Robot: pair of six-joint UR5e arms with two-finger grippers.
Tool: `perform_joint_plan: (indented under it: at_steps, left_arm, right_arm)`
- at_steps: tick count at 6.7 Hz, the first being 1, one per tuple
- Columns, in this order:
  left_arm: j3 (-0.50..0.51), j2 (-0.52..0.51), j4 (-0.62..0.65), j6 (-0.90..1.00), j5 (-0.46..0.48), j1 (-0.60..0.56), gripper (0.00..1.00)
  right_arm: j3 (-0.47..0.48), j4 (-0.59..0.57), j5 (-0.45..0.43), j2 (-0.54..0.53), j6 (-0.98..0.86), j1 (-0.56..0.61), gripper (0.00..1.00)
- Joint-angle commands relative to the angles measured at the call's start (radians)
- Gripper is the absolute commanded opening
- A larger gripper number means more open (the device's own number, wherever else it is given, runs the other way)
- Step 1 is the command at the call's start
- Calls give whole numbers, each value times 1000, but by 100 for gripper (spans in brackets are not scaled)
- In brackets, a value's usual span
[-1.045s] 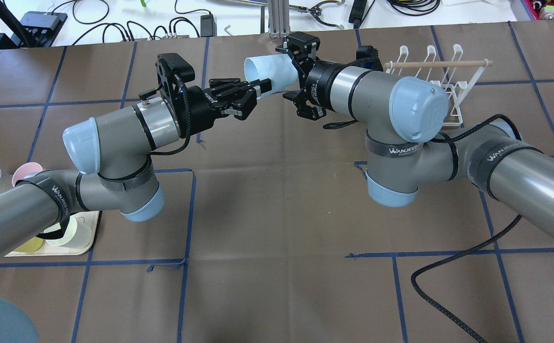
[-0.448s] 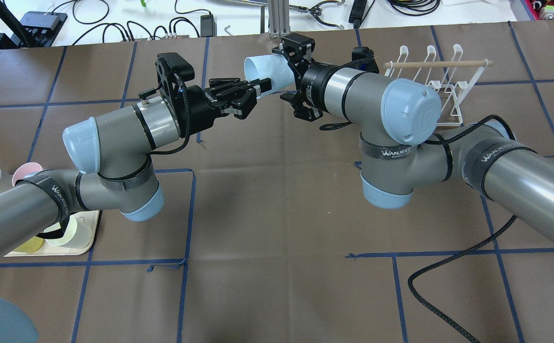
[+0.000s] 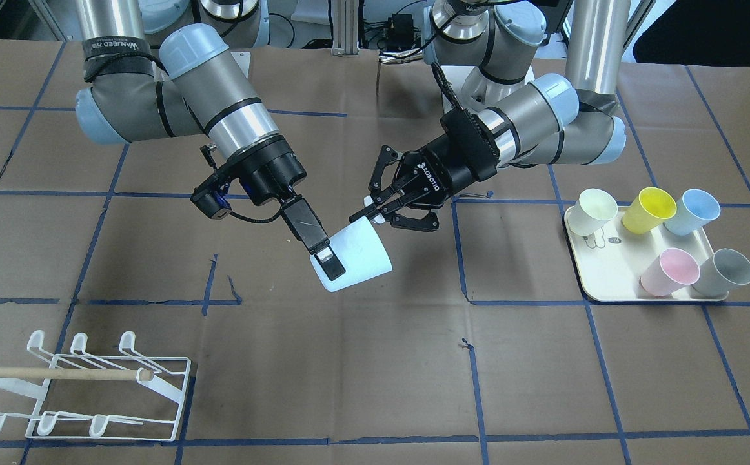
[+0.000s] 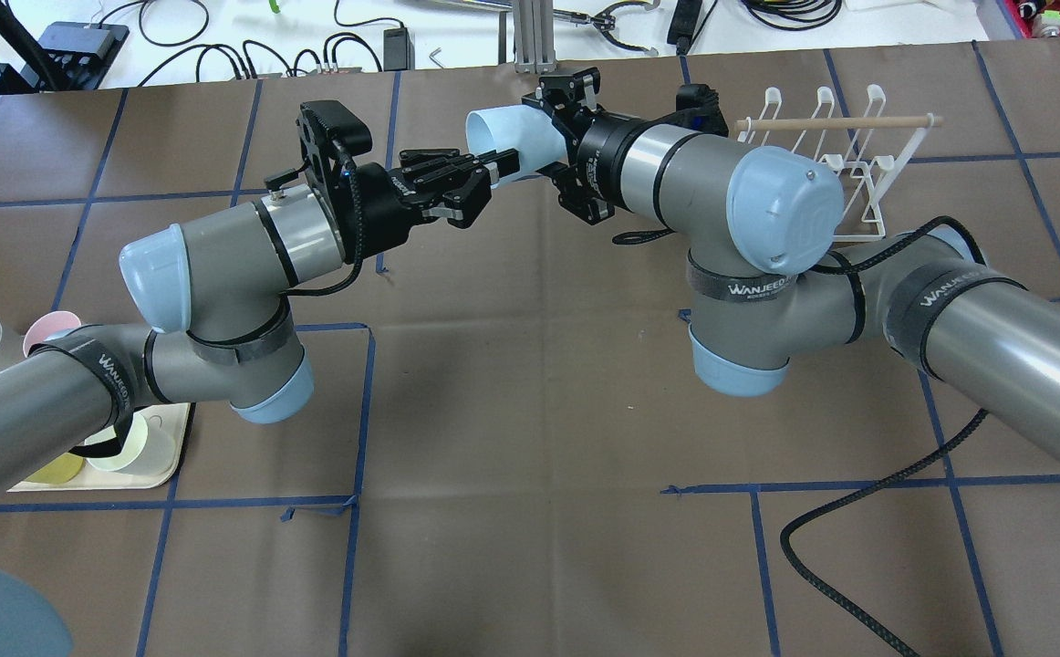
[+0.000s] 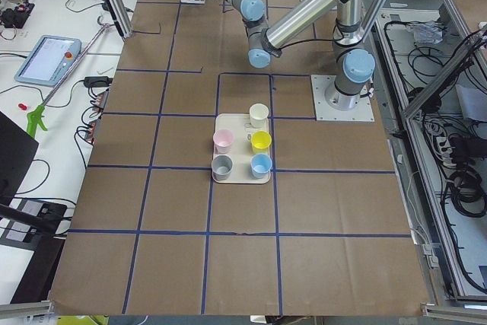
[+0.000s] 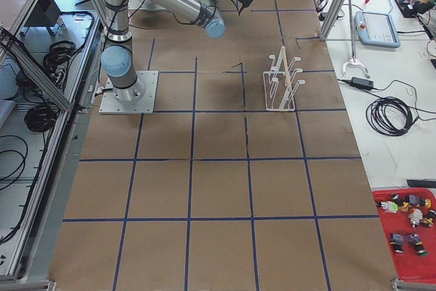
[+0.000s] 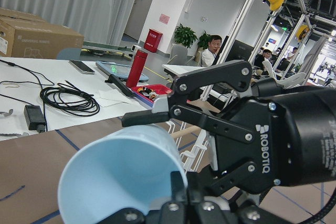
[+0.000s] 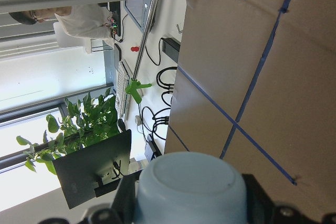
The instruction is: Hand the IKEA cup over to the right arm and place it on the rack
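Note:
A pale blue cup [image 3: 365,248] hangs on its side above the middle of the table, and also shows in the overhead view [image 4: 516,137]. My left gripper [image 3: 367,216] is shut on the cup's rim; it also shows from overhead [image 4: 503,169]. My right gripper [image 4: 544,137] reaches over the cup from its base end, jaws on either side of the wall. One finger pad [image 3: 326,259] lies along the cup; the other is hidden behind it. The right wrist view shows the cup's base [image 8: 189,187] between the jaws. The white wire rack [image 3: 84,387] stands on the right arm's side.
A cream tray [image 3: 591,284] with several coloured cups sits on the left arm's side. A black cable [image 4: 858,520] loops over the table under the right arm. Blue tape lines cross the brown table cover. Cables and tools lie beyond the far edge.
The right arm has moved slightly in toward the left gripper, and its jaws have begun to close on the cup. The left arm and the cup have stayed still.

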Motion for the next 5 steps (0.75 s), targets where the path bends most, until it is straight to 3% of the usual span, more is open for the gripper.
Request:
perform_joint_plan:
  at_steps: [1, 2, 4, 5]
  left_arm:
    - [3, 1, -1, -2, 0, 0, 14]
    - [5, 2, 3, -8, 2, 1, 34]
    - [5, 2, 10, -66, 61, 1, 93]
    - [2, 8, 10, -83, 61, 1, 99]
  right_arm:
    - [-3, -1, 3, -1, 0, 1, 58]
    - [-3, -1, 5, -1, 0, -1, 55]
    - [-4, -1, 5, -1, 0, -1, 52]
    - [-4, -1, 5, 0, 0, 1, 52]
